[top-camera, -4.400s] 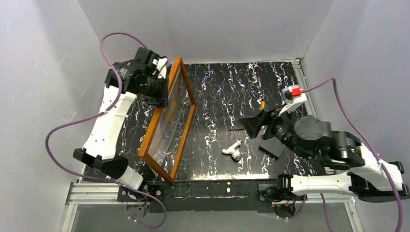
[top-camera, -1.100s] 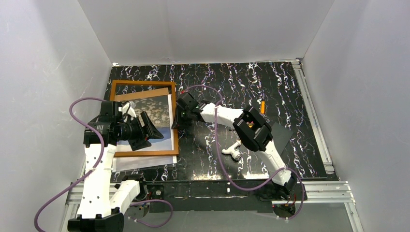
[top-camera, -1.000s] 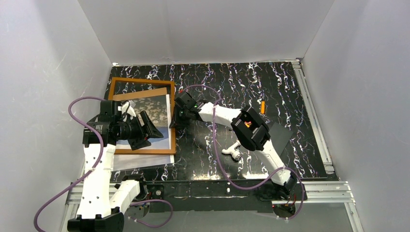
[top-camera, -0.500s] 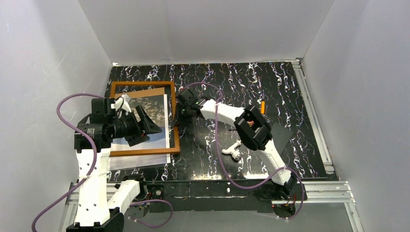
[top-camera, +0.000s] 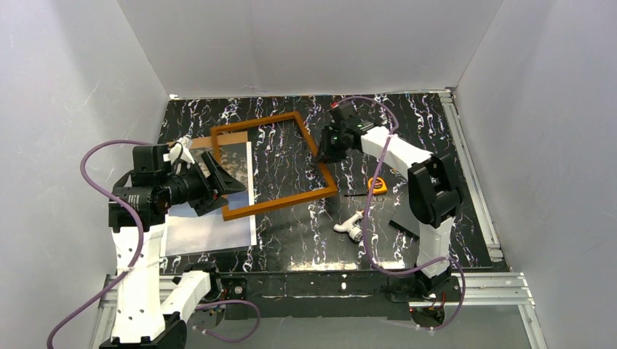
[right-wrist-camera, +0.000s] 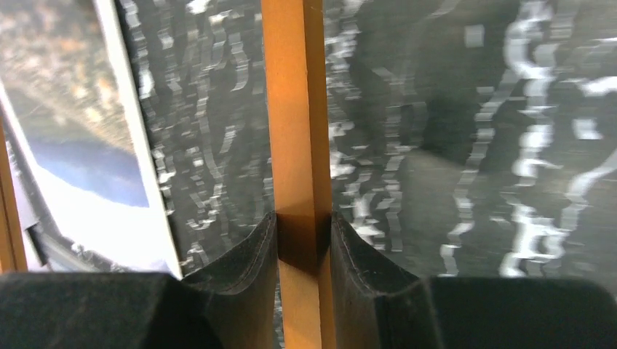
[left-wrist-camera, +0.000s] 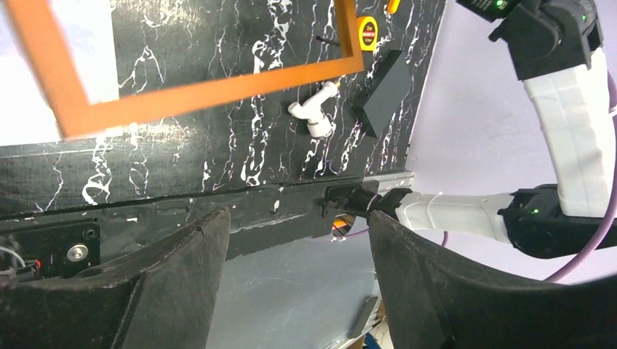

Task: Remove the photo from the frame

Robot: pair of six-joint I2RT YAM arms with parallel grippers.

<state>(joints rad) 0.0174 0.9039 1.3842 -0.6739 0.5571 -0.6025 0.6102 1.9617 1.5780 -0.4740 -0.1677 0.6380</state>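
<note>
A: Where's the large rectangular paper landscape photo [top-camera: 207, 231]?

B: Flat at the black marbled table's [top-camera: 378, 123] 8 o'clock, its corner under the thin reddish-brown wooden frame [top-camera: 280, 203].

A: Grips?

B: The right gripper [top-camera: 325, 149] pinches the frame's 3 o'clock rail; the left gripper [top-camera: 225, 185] hangs spread wide. Draw the frame toward 3 o'clock without snagging paper.

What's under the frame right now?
Inside the frame, black table shows; its left corner overlaps the photo. Photo beneath the left gripper is hidden.

Light was bright, even and diffuse in the top view, with faint shadows. The right wrist view was motion-smeared: white veins on the table [right-wrist-camera: 473, 145] streaked, while the frame [right-wrist-camera: 295, 109] was sharper. In the left wrist view the frame blurred at 10 o'clock.
</note>
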